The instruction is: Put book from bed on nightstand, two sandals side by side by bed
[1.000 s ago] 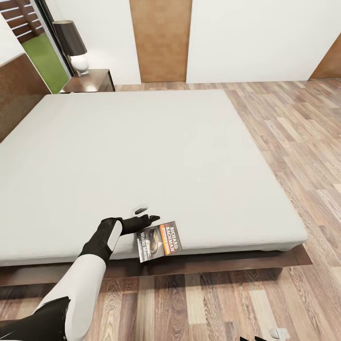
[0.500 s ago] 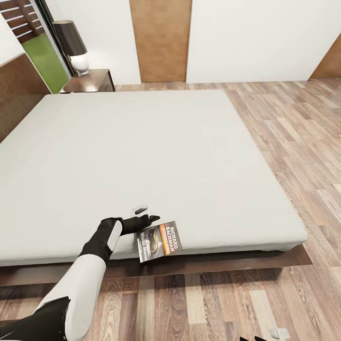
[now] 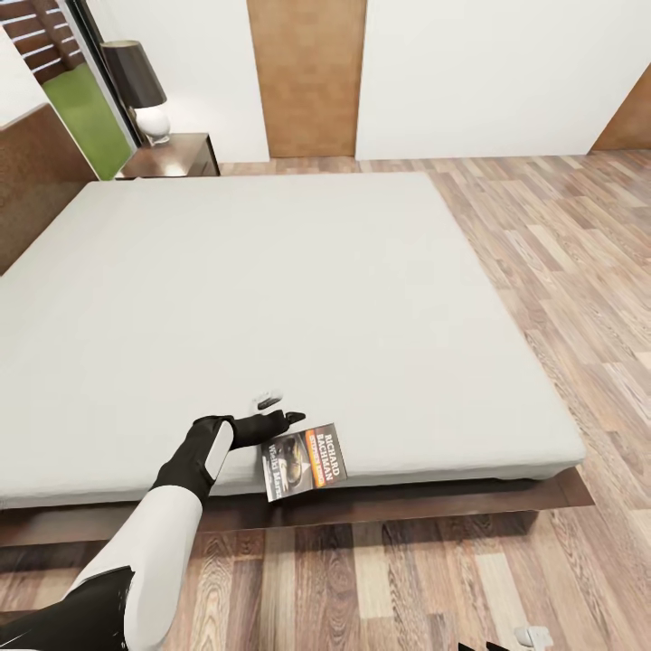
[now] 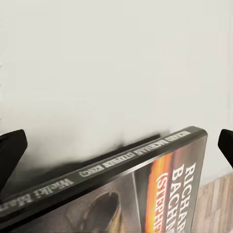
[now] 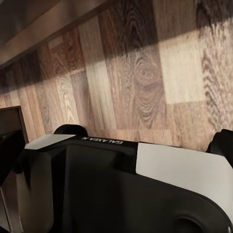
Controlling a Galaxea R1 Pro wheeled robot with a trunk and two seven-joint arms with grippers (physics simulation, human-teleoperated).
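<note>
Lying at the near edge of the bed (image 3: 298, 298), partly overhanging the mattress, the book (image 3: 303, 459) shows its cover face up. The left gripper (image 3: 276, 418) is right beside it, fingers spread wide; from the left wrist view the book's spine (image 4: 121, 170) sits between the two dark fingertips (image 4: 10, 153), untouched. Far back by the headboard stands a nightstand (image 3: 172, 155) with a lamp (image 3: 140, 86). The right gripper's state I cannot tell.
</note>
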